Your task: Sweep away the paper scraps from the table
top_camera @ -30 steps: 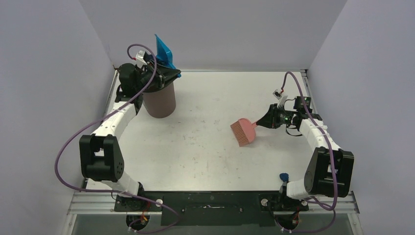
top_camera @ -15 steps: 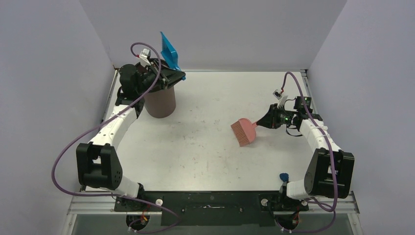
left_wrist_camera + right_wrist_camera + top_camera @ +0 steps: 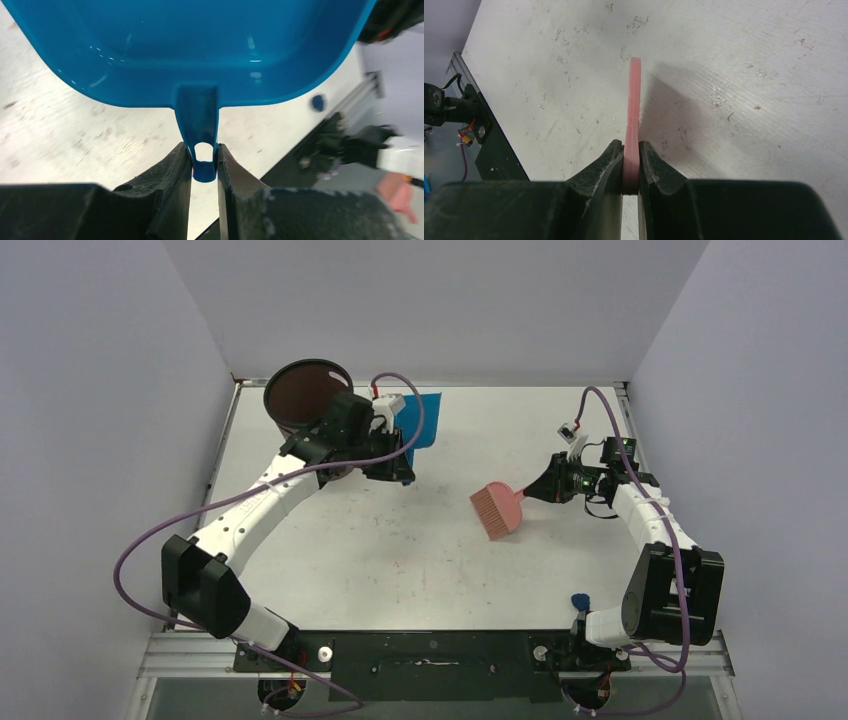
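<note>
The only likely paper scrap (image 3: 579,601) in view is one small, dark blue, crumpled lump. It lies close to the near edge of the large white flat tabletop (image 3: 400,550), just beside the lower link of the right arm. The left wrist view shows it too, as a small blue blob by the table's metal rim (image 3: 317,102). It is too small to make out in detail. The tabletop is marked with faint reddish and grey specks. Well apart from the scrap, near the middle right of the table, is a pink plastic hand brush (image 3: 497,510) with its bristled head pointing left. The right gripper (image 3: 630,167) has its two black fingers pressed tight against the brush's thin handle, one on each side. Whether the bristles touch the surface cannot be told. Near the middle of the table, the left gripper (image 3: 204,162) is clamped on the short looped handle of a bright blue plastic dustpan (image 3: 200,45), whose hollow side faces the wrist camera. From above, the pan shows as a blue patch just beyond the fingers. Just behind the left arm, in the far left corner, is a dark brown round container (image 3: 305,392) with its open mouth showing.
</note>
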Controlling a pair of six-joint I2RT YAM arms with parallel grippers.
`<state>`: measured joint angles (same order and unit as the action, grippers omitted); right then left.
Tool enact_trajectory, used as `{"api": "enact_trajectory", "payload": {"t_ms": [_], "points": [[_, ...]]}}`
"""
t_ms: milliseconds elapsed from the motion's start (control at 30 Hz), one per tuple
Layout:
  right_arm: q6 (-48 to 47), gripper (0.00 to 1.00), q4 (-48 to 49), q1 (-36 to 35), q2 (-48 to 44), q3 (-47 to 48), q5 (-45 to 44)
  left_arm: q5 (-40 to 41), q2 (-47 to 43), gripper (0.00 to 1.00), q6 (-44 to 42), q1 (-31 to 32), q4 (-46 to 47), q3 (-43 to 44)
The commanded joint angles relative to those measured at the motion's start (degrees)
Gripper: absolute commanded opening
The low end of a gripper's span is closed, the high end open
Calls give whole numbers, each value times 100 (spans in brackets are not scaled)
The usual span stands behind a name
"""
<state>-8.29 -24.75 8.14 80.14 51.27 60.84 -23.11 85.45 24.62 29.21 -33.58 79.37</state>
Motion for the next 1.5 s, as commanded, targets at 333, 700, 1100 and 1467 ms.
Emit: {"api": "enact_trajectory", "payload": {"t_ms": [333,700,1100,1467], "points": [[599,8,117,-97,426,84,1122,1844,98,4,-1204,965,-1338,-1206],[231,12,-513,-958,1329,255,606,1831,758,14,-1126,1200,-776,-1741],[-219,34,-921,-1087,1858,586,-336,1687,881,33,-1216,1201,-598,-1931],[-92,96,-73,-984,688,305,-2005,2093,-215,35,-1188,1063,-98,-2181]]}}
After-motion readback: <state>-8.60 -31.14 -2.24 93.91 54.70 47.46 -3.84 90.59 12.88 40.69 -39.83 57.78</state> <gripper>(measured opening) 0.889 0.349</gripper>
